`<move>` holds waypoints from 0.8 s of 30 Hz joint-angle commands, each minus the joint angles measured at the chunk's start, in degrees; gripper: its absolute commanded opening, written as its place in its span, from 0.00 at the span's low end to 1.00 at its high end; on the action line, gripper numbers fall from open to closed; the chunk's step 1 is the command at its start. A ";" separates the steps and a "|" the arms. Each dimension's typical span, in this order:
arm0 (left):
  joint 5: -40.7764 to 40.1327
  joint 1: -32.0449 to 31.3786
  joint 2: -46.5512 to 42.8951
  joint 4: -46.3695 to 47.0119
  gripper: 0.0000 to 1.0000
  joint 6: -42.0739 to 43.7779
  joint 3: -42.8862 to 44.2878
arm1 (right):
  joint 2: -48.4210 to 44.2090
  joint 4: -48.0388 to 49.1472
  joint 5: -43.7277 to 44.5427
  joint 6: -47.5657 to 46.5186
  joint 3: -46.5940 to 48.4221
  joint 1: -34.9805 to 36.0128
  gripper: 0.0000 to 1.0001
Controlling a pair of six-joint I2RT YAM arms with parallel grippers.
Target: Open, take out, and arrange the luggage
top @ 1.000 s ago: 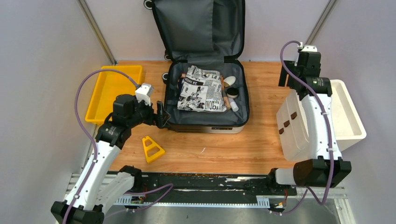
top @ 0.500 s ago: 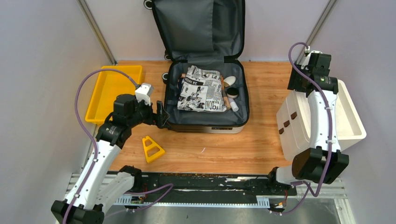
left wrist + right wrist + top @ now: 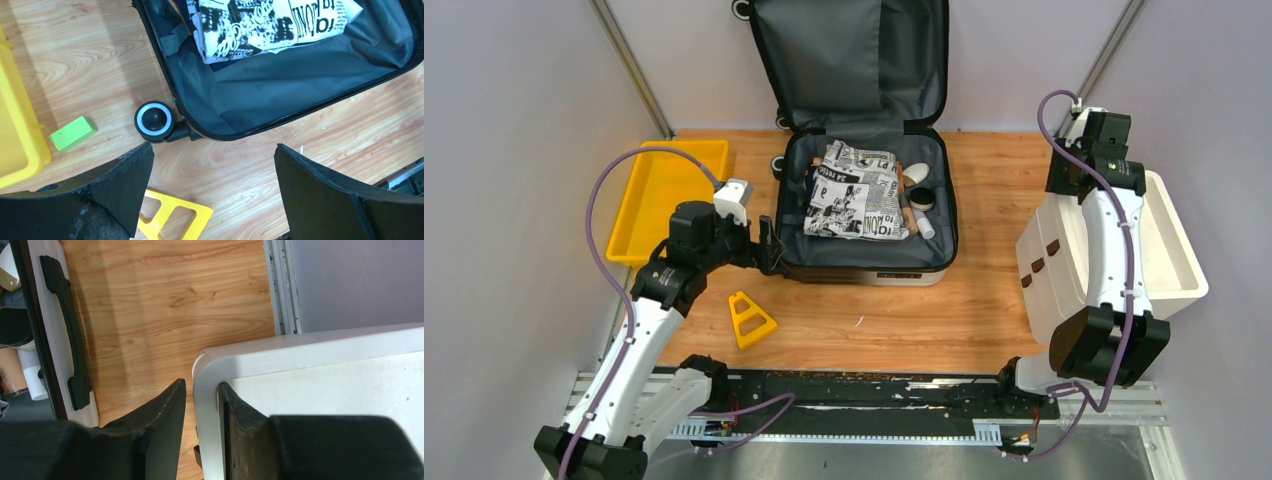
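Lying open at far middle of worktop [image 3: 904, 320]: luggage [image 3: 864, 252], lid upright at back, base flat. Newsprint cloth [image 3: 856, 190] and small bottles [image 3: 925, 227] inside.
Left pincer [image 3: 214, 147] wide apart, empty, hovering over near-left corner of luggage, by wheel [image 3: 155, 121].
Right pincer [image 3: 201, 385] straddles corner rim of bin [image 3: 310, 345]. Inner finger [image 3: 235, 410] against wall, outer finger [image 3: 165, 410] just beside it with thin gap; clamped or not, cannot tell.
Tray [image 3: 659, 195] left of luggage; green block [image 3: 73, 133] and yellow triangle [image 3: 750, 318] near wheel.
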 commanded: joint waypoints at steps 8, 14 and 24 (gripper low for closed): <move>-1.46 0.07 0.01 0.16 0.97 1.56 0.30 | 3.27 1.64 -3.62 -2.67 4.42 0.25 0.20; -2.47 0.01 -0.59 0.04 0.97 1.67 0.35 | 3.55 3.40 -5.70 -5.53 5.78 1.13 0.11; -3.03 0.02 -0.75 -0.21 0.97 1.92 0.50 | 4.32 4.40 -9.44 -6.71 5.40 2.42 0.09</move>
